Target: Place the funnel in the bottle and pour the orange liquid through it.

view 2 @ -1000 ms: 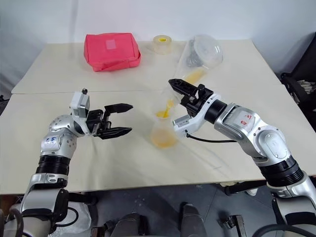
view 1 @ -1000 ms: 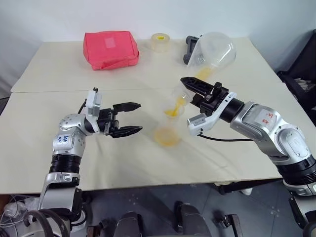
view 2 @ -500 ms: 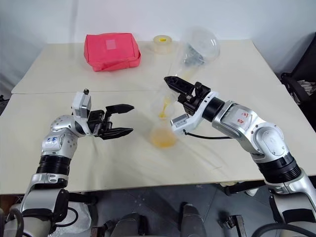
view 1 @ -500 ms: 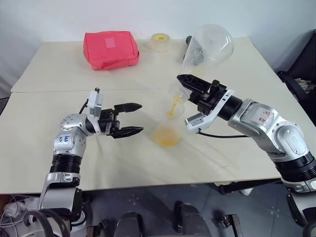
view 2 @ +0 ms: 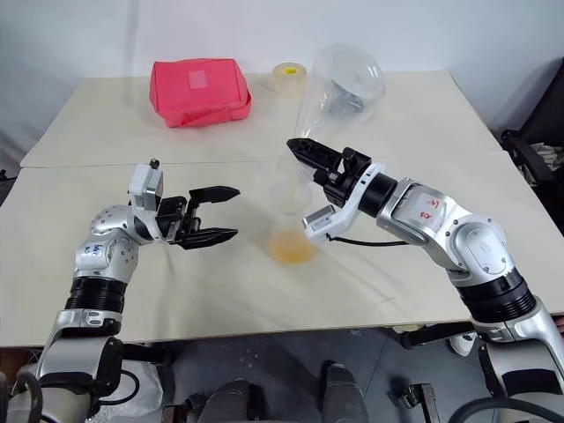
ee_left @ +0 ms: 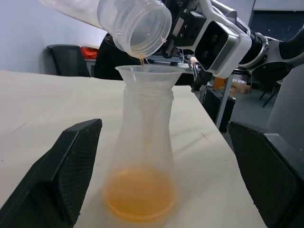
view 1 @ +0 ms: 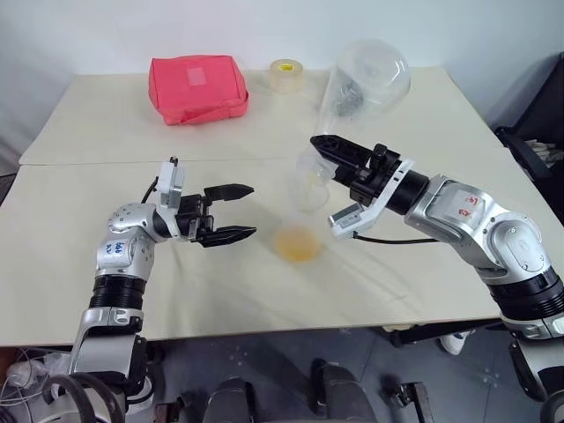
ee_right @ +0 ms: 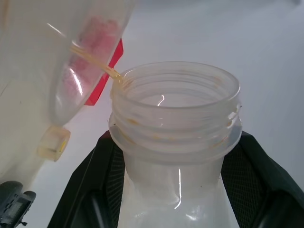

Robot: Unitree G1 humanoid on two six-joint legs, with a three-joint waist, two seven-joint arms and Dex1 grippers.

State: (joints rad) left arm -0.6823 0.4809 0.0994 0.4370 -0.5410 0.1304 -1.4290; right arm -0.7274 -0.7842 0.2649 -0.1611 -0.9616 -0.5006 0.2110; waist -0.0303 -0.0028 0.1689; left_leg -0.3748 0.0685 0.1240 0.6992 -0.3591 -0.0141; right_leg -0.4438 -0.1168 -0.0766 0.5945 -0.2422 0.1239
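- Mid-table, the bottle [ee_left: 141, 156] stands upright on the cloth with the funnel [ee_left: 148, 73] seated in its neck, so that first step looks done.
- Over the funnel, the right gripper [view 1: 339, 161] is clamped on the neck of a clear flask [view 1: 366, 84], tipped steeply with its ribbed mouth just above the funnel's rim.
- Orange liquid [ee_left: 140, 194] sits pooled in the bottle's base; just a thin thread hangs off the flask's lip into the funnel.
- Flask looks almost drained, so I'd judge the pour is in its last drips.
- Off to the bottle's side, the left gripper [view 1: 231, 211] hovers with fingers spread wide, gripping nothing and not touching the bottle.
- Far end of the table: a red pouch [view 1: 197, 86] and a tape roll [view 1: 286, 75], well apart from the action.
- What's left, by my reckoning: let the drips finish, right the flask, set it down.
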